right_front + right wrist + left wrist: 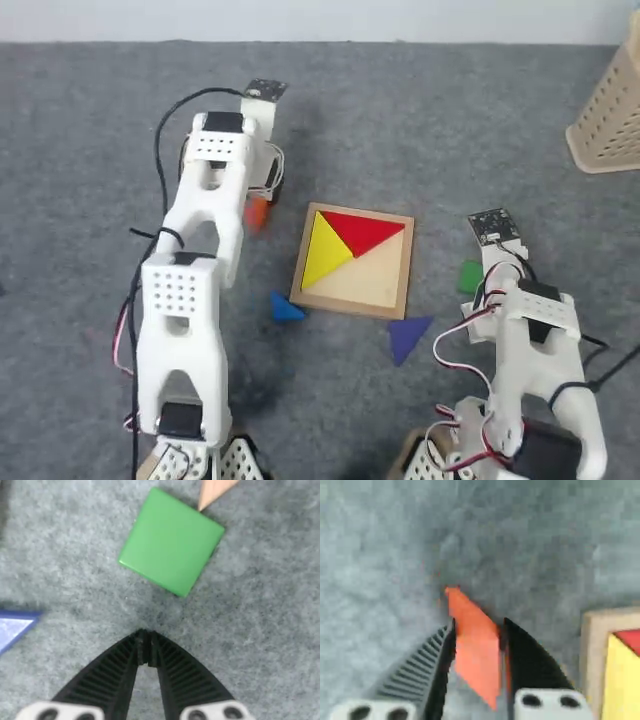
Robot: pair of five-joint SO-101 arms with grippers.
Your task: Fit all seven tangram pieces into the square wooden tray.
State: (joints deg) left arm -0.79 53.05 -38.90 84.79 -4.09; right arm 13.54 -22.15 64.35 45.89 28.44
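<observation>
The square wooden tray [386,297] lies mid-table and holds a red triangle [362,231] and a yellow triangle [324,252]. Left of the tray, my left gripper [477,633] is part open around an orange parallelogram piece [474,645], which shows as an orange spot [257,212] under the left arm. The tray's corner [592,645] and yellow triangle [622,680] lie close beside it. My right gripper [147,641] is shut with nothing in it, just short of the green square [171,541], which sits right of the tray [469,275]. A blue triangle [285,308] and a purple triangle [407,336] lie in front of the tray.
A beige slotted basket [610,110] stands at the far right edge. A light orange piece's tip [214,491] touches the view beyond the green square, and the purple triangle's tip [12,628] lies off to one side. Grey carpet covers the table.
</observation>
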